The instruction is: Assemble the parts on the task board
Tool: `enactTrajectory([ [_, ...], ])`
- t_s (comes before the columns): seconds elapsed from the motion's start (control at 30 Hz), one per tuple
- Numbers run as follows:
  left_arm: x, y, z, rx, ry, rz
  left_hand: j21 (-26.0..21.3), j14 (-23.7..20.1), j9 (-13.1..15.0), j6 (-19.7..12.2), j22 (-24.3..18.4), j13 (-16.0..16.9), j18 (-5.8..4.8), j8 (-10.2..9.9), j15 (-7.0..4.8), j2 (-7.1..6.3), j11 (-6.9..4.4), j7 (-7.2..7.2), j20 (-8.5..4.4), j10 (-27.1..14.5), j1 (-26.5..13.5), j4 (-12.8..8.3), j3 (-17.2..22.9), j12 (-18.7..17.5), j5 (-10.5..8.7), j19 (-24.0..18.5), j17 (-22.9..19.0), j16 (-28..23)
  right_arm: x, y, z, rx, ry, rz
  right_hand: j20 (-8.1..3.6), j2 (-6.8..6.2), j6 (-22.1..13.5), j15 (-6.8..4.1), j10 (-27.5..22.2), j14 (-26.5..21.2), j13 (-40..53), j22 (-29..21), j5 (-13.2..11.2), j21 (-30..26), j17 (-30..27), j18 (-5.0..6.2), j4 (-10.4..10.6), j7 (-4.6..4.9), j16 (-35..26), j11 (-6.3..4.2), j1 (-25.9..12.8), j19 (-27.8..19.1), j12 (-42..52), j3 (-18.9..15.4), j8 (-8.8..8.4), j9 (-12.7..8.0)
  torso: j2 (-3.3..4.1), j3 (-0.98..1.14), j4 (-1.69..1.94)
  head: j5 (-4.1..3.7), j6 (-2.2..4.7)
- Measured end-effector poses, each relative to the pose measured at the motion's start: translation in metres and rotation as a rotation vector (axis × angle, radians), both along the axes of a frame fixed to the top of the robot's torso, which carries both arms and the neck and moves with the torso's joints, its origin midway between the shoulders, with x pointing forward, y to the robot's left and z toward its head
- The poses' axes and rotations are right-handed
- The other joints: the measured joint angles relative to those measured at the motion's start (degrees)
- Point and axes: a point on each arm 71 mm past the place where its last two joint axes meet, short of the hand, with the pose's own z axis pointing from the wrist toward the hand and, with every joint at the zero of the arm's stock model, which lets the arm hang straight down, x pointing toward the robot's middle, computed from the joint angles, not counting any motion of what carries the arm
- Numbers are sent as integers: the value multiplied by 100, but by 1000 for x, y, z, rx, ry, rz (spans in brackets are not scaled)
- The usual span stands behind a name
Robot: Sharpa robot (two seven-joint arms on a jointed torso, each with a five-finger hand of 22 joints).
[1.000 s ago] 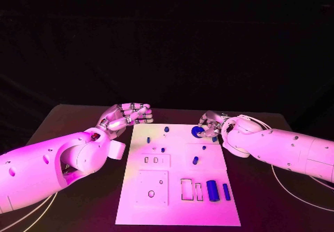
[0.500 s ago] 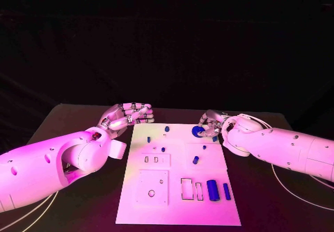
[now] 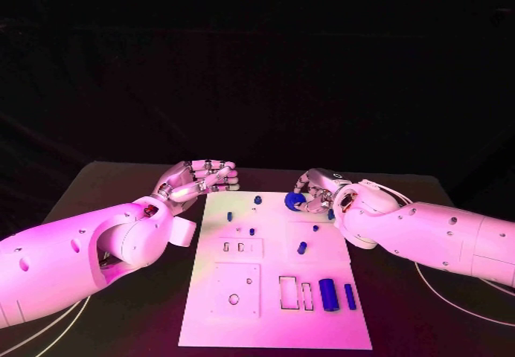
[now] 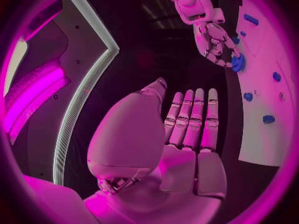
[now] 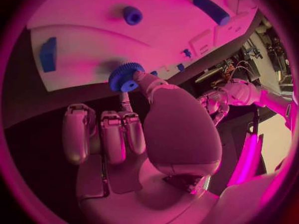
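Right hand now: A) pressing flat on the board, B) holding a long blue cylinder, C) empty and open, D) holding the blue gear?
D: the right hand pinches the blue gear in its fingertips, just above the task board's far edge.

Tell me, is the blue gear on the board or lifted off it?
Lifted. The right hand pinches the blue gear at its fingertips, above the task board, whose surface shows its shadow.
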Motion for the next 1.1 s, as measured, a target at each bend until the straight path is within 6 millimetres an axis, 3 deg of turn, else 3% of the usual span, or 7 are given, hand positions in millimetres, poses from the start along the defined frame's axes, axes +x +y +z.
enactTrajectory([
  [0.33,0,-1,0,5,-6,-5,0,0,1,0,0,0,0,0,0,0,0,0,0,0,0,0,0,0,0,0,0,0,-15,48,13,12,-113,118,-21,-41,12,0,0,0,-1,-1,-5,31,1,-1,-56,-12,0,0,24,21,24,56,6,2,1,-10,0,-7,23],
  [0.63,0,-2,0,6,-8,-8,0,0,1,0,0,0,0,0,0,0,0,0,0,0,0,0,0,0,0,0,4,0,-23,81,8,9,-132,178,-21,-70,62,0,0,0,0,4,-16,31,0,-1,-56,-21,0,0,-5,20,24,56,5,8,10,-10,9,-6,40],
  [1.1,-1,-2,1,7,-10,-9,2,0,1,0,0,0,0,0,0,0,0,0,0,0,0,0,0,-26,0,0,10,0,-21,98,-16,-30,-84,179,-21,-115,76,0,0,0,4,3,-27,31,0,0,-48,-35,-1,0,-51,20,24,94,-9,12,25,-3,9,15,41],
])
